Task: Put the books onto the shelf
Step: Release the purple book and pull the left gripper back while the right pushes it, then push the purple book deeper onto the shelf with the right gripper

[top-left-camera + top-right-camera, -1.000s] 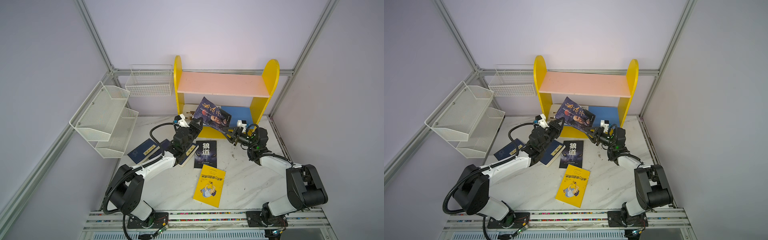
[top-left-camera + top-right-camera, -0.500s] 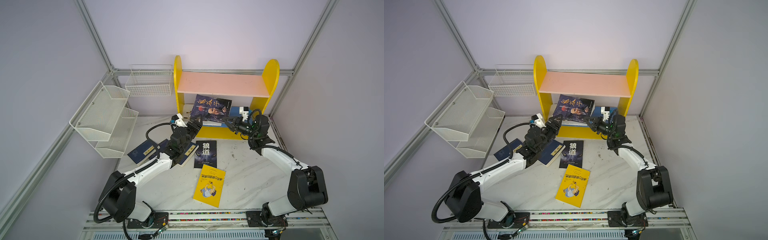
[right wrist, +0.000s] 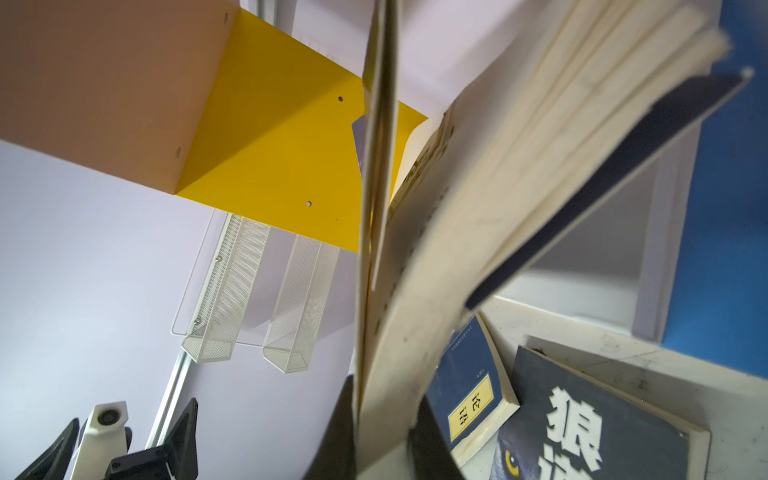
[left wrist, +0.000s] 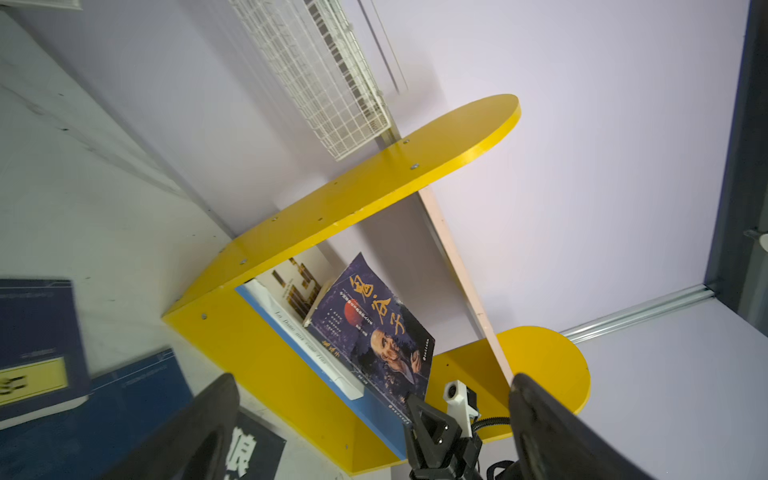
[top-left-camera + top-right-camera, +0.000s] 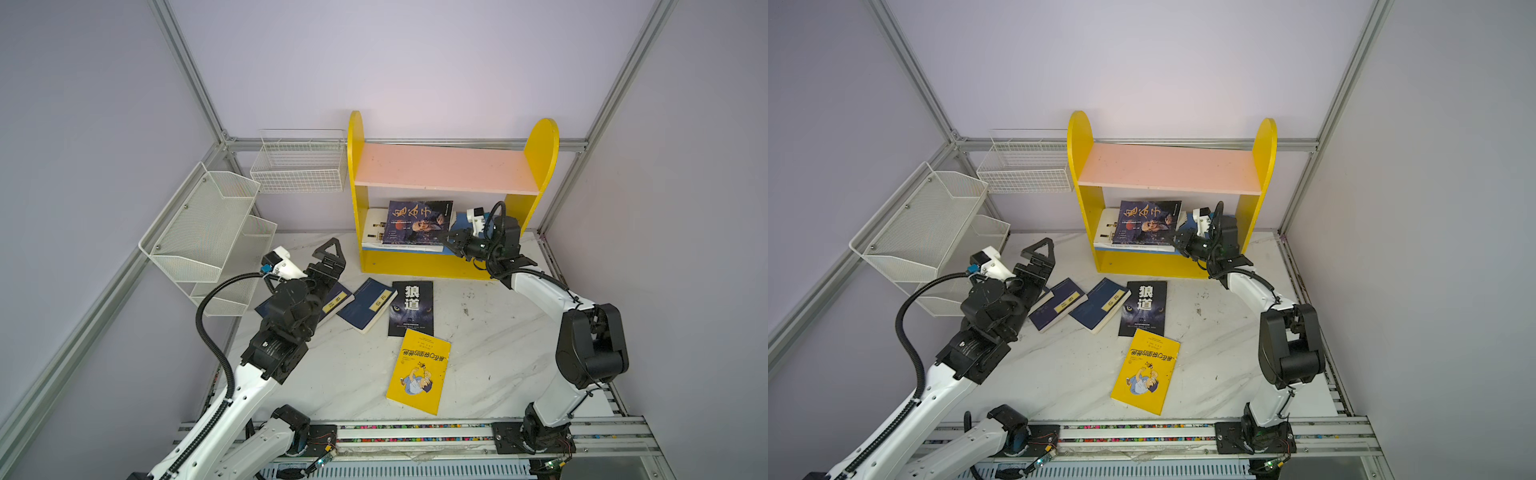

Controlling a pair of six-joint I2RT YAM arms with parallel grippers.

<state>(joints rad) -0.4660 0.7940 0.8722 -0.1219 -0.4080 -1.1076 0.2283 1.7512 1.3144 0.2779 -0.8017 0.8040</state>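
The yellow shelf (image 5: 419,266) stands at the back of the table. Above its blue lower board a dark-blue portrait book (image 5: 417,222) is held tilted over a larger white book (image 5: 373,226). My right gripper (image 5: 451,242) is shut on the portrait book's right corner; in the right wrist view its pages (image 3: 498,166) fan out from the jaws. My left gripper (image 5: 332,259) hangs open and empty left of the shelf, above a navy book (image 5: 336,301). A second navy book (image 5: 370,303), a black wolf-eyes book (image 5: 411,307) and a yellow cartoon book (image 5: 419,372) lie on the table.
A white mesh tiered rack (image 5: 208,232) hangs on the left wall and a white wire basket (image 5: 299,166) on the back wall beside the shelf. The pink upper board (image 5: 444,170) is bare. A metal rail (image 5: 415,432) runs along the table's front.
The portrait book went from tilted in front of the shelf to held tilted over the white book, inside the shelf. My left gripper let go of it, opened wide and drew back left.
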